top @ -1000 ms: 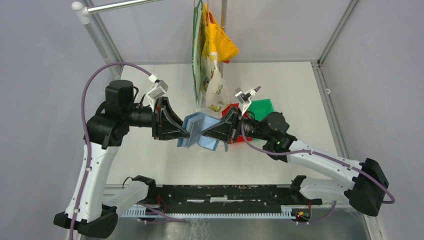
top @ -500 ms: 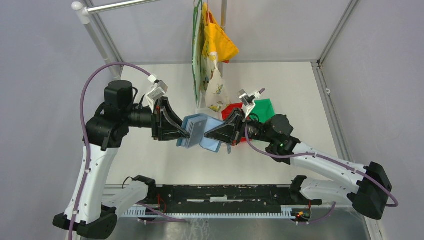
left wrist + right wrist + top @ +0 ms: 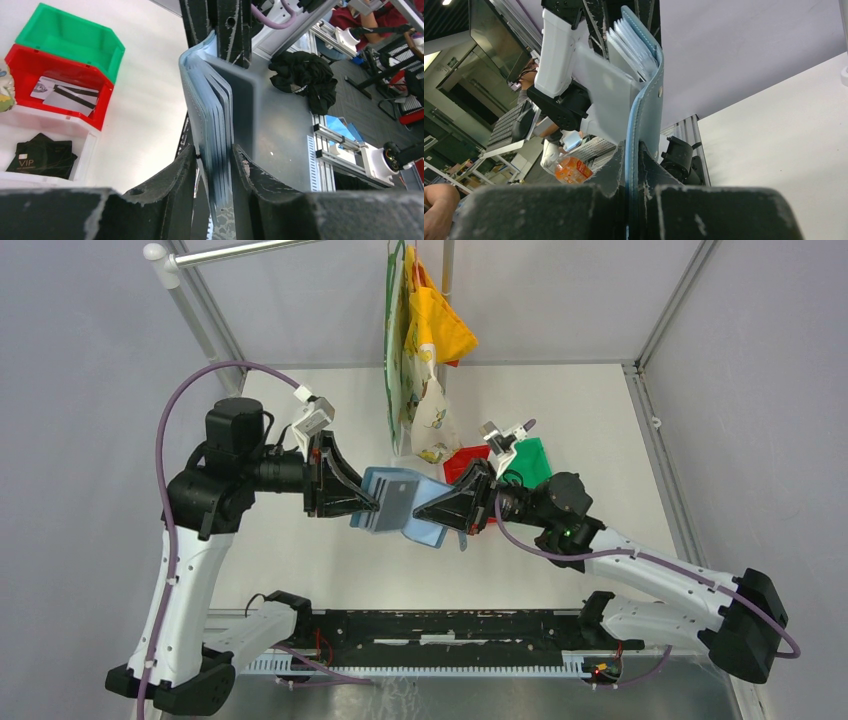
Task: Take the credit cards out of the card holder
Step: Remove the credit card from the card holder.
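One soft teal-blue folding card holder [image 3: 402,502], light and floppy, hung aloft near the red plastic bin [image 3: 462,462], left hand [image 3: 372,508] clamped on its sleeve stack, right hand [image 3: 420,512] clenched on its cover, its stiff, probably slippery pale grey card [image 3: 606,95] best pinched by the protruding edge.

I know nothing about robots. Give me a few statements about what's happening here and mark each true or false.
1. Both arms hold the blue card holder between them, up off the table. True.
2. The right arm's jaws stand wide open, holding nothing. False: they are shut on the card holder's cover.
3. The red bin holds pale cards with dark stripes. True.
4. The black cards lie in the green bin. False: they lie in the white bin.
5. The green bin sits right beside the red bin. True.
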You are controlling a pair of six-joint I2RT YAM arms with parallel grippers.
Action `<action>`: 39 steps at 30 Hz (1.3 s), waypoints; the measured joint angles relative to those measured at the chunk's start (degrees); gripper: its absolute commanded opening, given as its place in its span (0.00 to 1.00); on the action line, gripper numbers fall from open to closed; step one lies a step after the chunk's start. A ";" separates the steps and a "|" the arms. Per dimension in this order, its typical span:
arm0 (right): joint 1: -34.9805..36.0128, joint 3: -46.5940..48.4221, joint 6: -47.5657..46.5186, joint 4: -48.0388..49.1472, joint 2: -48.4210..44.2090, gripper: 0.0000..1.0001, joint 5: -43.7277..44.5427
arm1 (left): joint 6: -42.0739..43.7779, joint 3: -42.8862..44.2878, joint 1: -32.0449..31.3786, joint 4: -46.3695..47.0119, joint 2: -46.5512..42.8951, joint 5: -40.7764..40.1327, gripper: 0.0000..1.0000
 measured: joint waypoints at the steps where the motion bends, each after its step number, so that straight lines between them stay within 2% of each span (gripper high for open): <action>1: 0.00 -0.02 0.02 0.07 -0.09 0.00 -0.04 | 0.00 0.00 0.00 -0.15 -0.04 -0.76 0.37; 5: 0.31 -0.37 0.61 1.81 -0.11 0.00 -1.11 | 0.09 -0.04 0.02 -0.24 0.09 -2.43 0.39; 14: 0.70 -0.37 2.40 6.29 0.61 0.00 -2.93 | -0.11 -1.05 0.02 1.09 0.92 0.11 0.39; 28: 0.79 -0.37 3.04 9.42 0.70 0.00 -3.72 | -4.50 -2.60 0.04 3.45 1.09 8.55 0.61; 35: 1.14 0.24 3.04 9.73 3.04 0.00 -3.72 | -5.27 -4.92 0.04 3.65 0.68 9.99 0.61; 39: 1.64 0.96 3.04 9.73 4.55 0.00 -3.72 | -5.27 -5.62 0.04 3.63 0.70 9.94 0.55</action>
